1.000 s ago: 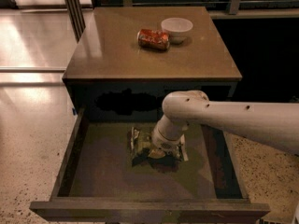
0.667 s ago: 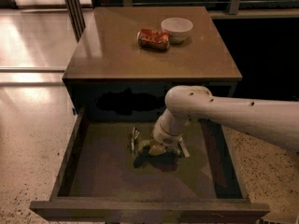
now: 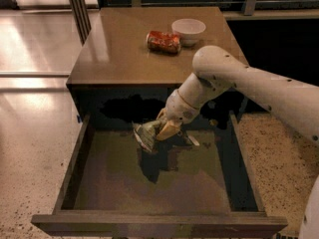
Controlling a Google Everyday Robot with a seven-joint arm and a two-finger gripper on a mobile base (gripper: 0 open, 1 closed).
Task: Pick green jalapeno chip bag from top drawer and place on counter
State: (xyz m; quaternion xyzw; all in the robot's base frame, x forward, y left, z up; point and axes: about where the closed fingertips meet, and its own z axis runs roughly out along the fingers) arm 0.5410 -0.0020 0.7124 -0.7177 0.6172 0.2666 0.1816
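The chip bag point(image 3: 147, 135) hangs mid-frame, clear of the drawer point(image 3: 74, 168) floor with its shadow beneath, clenched in the gripper point(image 3: 167, 129). I'd say it wants a straight lift past the cabinet's front edge, then a swing onto the counter point(image 3: 114, 54) in the upper half, landing short of the red can point(image 3: 163, 41) and bowl point(image 3: 188, 30).
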